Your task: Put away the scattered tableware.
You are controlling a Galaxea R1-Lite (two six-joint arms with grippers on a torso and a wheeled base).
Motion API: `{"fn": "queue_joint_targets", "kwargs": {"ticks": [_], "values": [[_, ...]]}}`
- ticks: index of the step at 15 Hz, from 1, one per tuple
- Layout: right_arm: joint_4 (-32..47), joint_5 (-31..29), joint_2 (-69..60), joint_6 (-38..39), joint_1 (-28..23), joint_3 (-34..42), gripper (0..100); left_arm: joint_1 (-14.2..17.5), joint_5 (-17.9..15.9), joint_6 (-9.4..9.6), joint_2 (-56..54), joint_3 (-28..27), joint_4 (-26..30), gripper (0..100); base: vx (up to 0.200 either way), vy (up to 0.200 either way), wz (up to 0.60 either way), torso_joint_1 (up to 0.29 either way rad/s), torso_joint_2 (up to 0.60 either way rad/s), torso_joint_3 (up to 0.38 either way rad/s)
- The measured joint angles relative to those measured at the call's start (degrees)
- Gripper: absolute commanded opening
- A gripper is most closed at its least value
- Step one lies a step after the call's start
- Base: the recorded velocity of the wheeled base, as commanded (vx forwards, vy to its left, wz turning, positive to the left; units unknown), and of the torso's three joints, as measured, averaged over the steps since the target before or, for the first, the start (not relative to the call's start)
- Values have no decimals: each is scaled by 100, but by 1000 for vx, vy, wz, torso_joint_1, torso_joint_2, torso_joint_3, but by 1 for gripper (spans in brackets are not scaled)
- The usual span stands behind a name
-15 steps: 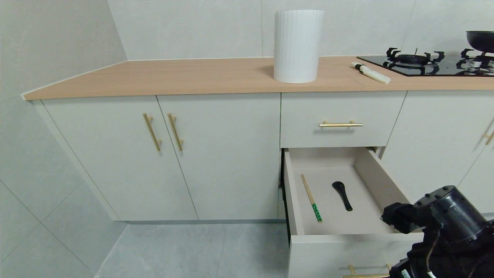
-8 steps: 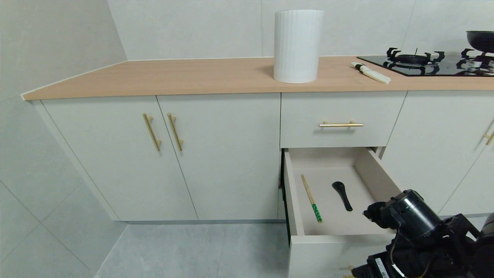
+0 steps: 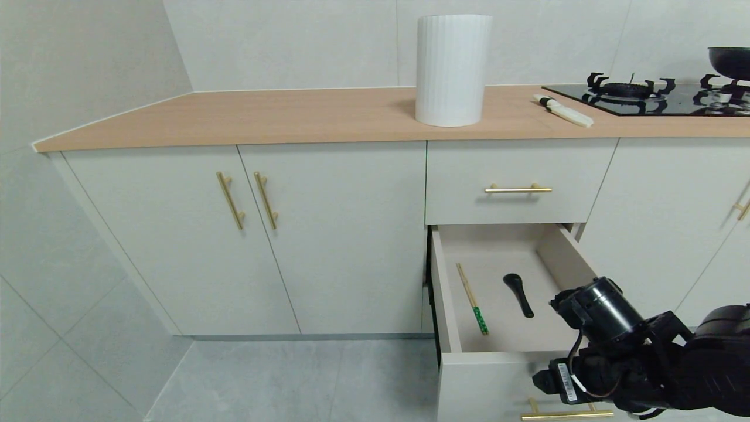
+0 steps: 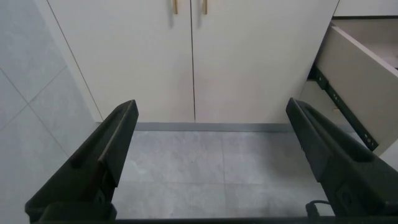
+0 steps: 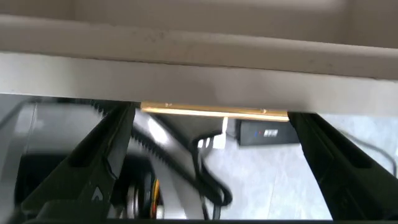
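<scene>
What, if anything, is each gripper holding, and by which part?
Nothing. The left gripper hangs open over the floor; the right gripper is open at the drawer handle, not clamping it.

Holds left gripper (image 4: pixel 211 111) low, fingers spread wide. Holds right gripper (image 5: pixel 211 118) low at right, fingers equally spread.

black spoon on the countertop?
No, the black spoon lies inside the open drawer, beside the chopsticks.

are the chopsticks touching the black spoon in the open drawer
Apart. The head view shows bare drawer floor between the chopsticks and the black spoon.
</scene>
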Motion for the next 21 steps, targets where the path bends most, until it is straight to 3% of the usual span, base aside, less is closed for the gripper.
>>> {"fn": "queue_joint_targets", "kwargs": {"ticks": [3,13,21], "values": [[-323,-262,28,35,-2,2,100,5,0,0,0,0,0,100,0,0,0,0,0,0],[-1694,-277,577,-307,-227,-127,100,2,2,1,0,0,0,100,0,0,0,0,0,0],[-1946,-244,1296,-868,-529,-1161,100,2,0,1,0,0,0,100,0,0,0,0,0,0]]}}
